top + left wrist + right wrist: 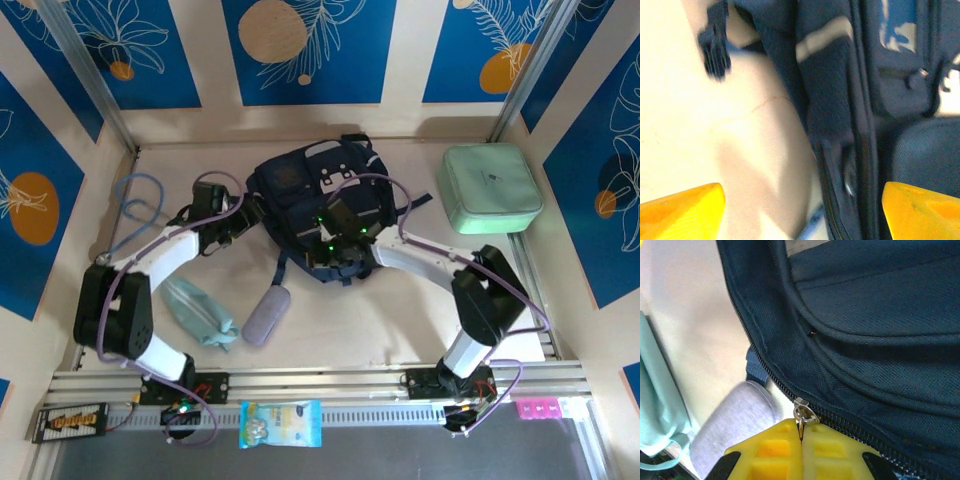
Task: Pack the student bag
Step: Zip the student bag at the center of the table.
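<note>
Two tools: right tool [801,440] clamped on student bag [865,340] zipper pull [805,416], left tool [800,205] apart.

A robotics lab test cell: a pale tabletop [385,322] boxed in by walls [300,50] with blue leaf prints. Aluminium rails [320,378] along the frame's bottom edge carry a cabled left arm [160,255] and right arm [430,258].

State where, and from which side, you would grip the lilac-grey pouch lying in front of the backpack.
Probably its middle, coming from above with the jaws across the narrow width: the pouch lies flat, long and slim, set diagonally.
</note>
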Robot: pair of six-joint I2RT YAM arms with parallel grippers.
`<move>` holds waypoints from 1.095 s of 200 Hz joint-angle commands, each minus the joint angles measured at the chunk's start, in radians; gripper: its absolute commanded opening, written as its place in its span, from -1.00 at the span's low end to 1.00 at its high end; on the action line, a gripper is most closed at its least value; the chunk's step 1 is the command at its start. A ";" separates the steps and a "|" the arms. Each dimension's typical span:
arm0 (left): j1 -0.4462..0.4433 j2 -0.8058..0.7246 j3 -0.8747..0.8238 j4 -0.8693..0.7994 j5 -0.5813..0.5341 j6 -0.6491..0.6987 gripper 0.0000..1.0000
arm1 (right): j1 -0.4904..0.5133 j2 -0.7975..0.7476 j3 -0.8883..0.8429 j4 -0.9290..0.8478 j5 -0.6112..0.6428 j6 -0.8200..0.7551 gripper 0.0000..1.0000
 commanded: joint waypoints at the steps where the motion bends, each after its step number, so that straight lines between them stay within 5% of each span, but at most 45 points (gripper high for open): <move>1: 0.001 -0.057 -0.091 0.086 0.125 -0.065 0.66 | 0.003 0.049 0.077 0.054 -0.061 -0.015 -1.00; 32: -0.040 -0.047 -0.208 0.393 0.291 -0.268 0.60 | 0.002 0.088 0.118 0.055 -0.079 -0.020 -1.00; 75: -0.115 0.062 -0.214 0.538 0.320 -0.384 0.20 | 0.005 0.089 0.113 0.045 -0.089 -0.013 -1.00; 184: -0.122 0.160 -0.264 0.545 0.249 -0.467 -0.29 | 0.047 0.099 0.125 -0.042 -0.009 -0.032 -1.00; 219: -0.114 0.157 -0.243 0.491 0.202 -0.422 -0.68 | 0.071 0.083 0.128 -0.172 0.123 -0.068 -1.00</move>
